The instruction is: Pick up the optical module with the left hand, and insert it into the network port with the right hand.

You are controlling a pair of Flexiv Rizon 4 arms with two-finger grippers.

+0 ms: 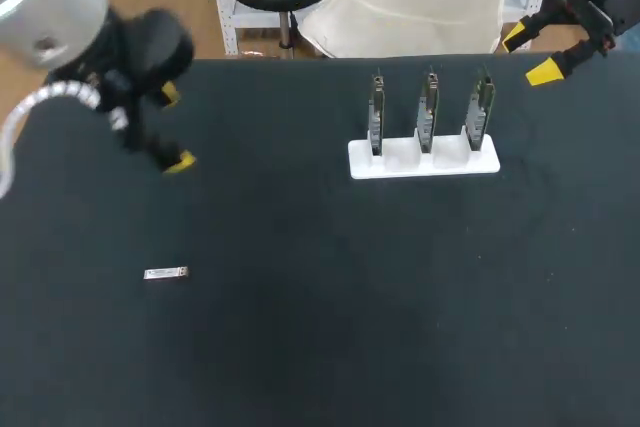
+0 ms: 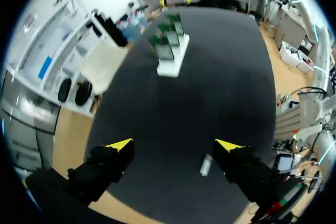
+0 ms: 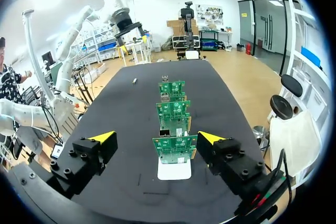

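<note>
A small silver optical module (image 1: 165,273) lies flat on the black table (image 1: 300,327) at the left front. My left gripper (image 1: 172,127) hangs open above the table's back left, apart from the module; in the left wrist view the module (image 2: 206,165) lies just inside its right-hand finger (image 2: 227,146), below the open gripper (image 2: 175,145). Three upright green circuit boards with network ports (image 1: 428,107) stand in a white holder (image 1: 424,159) at the back right. My right gripper (image 1: 530,52) is open beyond the table's back right corner; in its wrist view the boards (image 3: 174,148) stand ahead of the gripper (image 3: 155,138).
The white holder (image 3: 175,169) with its boards is the only tall thing on the table. The far module (image 3: 134,81) shows small beyond the boards, with my left arm (image 3: 113,9) above it. Bare black cloth lies between module and holder.
</note>
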